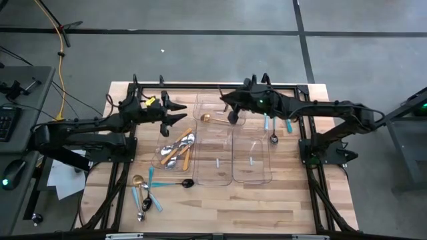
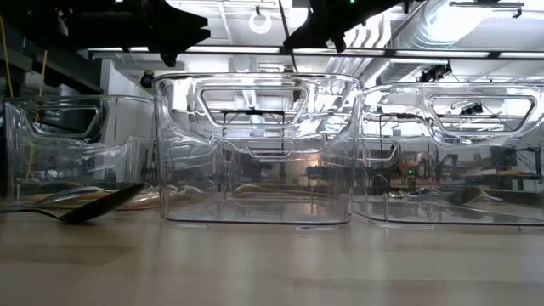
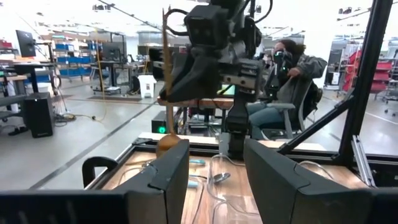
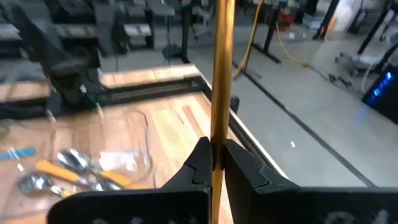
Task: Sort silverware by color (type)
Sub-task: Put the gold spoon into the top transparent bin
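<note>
Gold spoon (image 4: pixel 221 74) pinched in right jaws; left jaws spread; orange-handled cutlery (image 1: pixel 179 151) apparently fills left tray (image 1: pixel 162 162).

Three trays side by side mid-table: left tray (image 1: pixel 175 152), middle tray (image 1: pixel 215 143), right tray (image 1: pixel 251 155). Spoons w/ handles (image 1: pixel 177 151) lie in the left tray. Loose cutlery (image 1: pixel 144 193) sits on the table (image 1: pixel 293 200) at lower left of the frame, below that tray; one spoon (image 1: pixel 272 131) lies just right of the right tray. My right gripper (image 1: pixel 225 110) hangs over a fourth tray behind the middle one, clamped on a spoon (image 1: pixel 206 118). My left gripper (image 1: pixel 177 112) is above the left tray, upper left of centre.
</note>
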`<move>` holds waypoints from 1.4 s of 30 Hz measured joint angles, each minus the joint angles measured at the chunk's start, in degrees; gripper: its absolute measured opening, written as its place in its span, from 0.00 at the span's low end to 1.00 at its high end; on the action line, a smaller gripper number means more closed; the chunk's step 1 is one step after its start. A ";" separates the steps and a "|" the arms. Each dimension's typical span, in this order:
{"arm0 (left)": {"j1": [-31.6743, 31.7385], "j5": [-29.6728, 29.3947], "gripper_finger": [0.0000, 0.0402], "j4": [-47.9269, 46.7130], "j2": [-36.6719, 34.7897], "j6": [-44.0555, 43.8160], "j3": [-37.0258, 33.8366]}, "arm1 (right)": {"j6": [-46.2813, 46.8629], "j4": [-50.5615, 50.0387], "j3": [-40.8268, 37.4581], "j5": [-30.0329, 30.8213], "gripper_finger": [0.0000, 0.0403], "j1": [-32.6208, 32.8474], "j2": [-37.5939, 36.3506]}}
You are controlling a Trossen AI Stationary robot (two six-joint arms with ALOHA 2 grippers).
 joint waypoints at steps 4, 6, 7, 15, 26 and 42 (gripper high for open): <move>0.00 -0.02 0.36 0.51 -0.02 -0.04 0.00 | -0.03 -7.41 5.15 -0.08 0.01 -1.09 3.25; 0.00 -0.02 0.36 0.51 -0.51 -0.05 0.00 | -0.37 -11.18 7.27 -0.09 0.01 -1.63 5.41; 0.00 0.08 0.36 0.56 -0.90 -0.07 0.00 | -0.44 -12.77 8.07 -0.13 0.01 -1.94 6.44; -0.04 3.72 0.36 0.47 -7.22 -3.94 0.00 | -0.25 -15.28 9.70 -1.25 0.01 -4.30 12.15; -0.09 6.34 0.36 -1.80 -12.26 -5.51 0.00 | 1.08 -16.76 9.68 -1.31 0.01 -5.77 19.58; -0.09 5.75 0.36 -2.81 -12.02 -4.04 0.00 | 1.09 -16.69 9.66 -1.26 0.01 -5.77 20.68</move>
